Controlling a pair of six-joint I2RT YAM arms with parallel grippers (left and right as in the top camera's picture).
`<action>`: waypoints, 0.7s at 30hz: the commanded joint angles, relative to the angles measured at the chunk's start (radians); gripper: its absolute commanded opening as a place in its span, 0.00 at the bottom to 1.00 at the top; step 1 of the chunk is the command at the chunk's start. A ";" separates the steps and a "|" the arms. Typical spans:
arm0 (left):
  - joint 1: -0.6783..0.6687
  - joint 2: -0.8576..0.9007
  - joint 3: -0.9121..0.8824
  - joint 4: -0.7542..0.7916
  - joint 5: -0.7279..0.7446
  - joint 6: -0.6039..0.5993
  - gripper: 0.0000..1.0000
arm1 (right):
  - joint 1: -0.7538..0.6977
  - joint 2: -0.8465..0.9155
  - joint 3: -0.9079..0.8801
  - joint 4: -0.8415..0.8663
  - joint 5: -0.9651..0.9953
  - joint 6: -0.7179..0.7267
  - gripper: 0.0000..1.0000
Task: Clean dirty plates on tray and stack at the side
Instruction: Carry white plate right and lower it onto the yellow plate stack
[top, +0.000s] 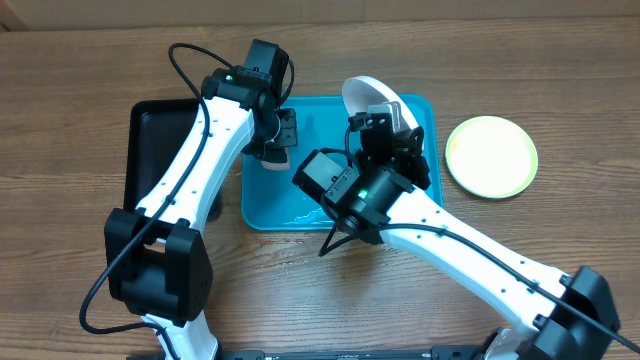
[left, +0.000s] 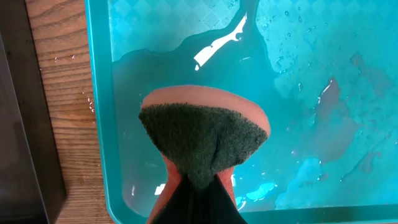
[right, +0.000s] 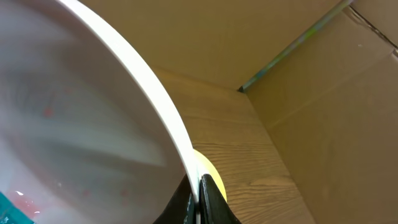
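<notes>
My right gripper (top: 393, 112) (right: 198, 186) is shut on the rim of a white plate (top: 368, 95) (right: 74, 124), holding it tilted on edge over the far side of the turquoise tray (top: 425, 165). Faint red specks show on the plate's face. My left gripper (top: 278, 140) (left: 202, 183) is shut on a green-and-red sponge (top: 272, 160) (left: 202, 134), hanging over the tray's left part (left: 102, 124). Water and reddish smears (left: 336, 118) lie on the tray floor. A yellow-green plate (top: 491, 156) (right: 209, 167) rests on the table to the tray's right.
A black rectangular tray (top: 150, 150) lies just left of the turquoise one. A brown cardboard wall (right: 323, 81) stands behind the wooden table (top: 560, 60).
</notes>
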 joint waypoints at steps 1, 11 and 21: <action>-0.003 -0.002 0.000 0.000 -0.007 0.003 0.04 | 0.001 -0.076 0.032 0.013 0.044 0.015 0.04; -0.003 -0.002 0.000 0.000 -0.007 0.004 0.04 | 0.001 -0.093 0.032 0.016 0.005 0.015 0.04; -0.003 -0.002 0.000 0.000 -0.007 0.004 0.04 | 0.001 -0.093 0.032 0.013 -0.042 0.016 0.04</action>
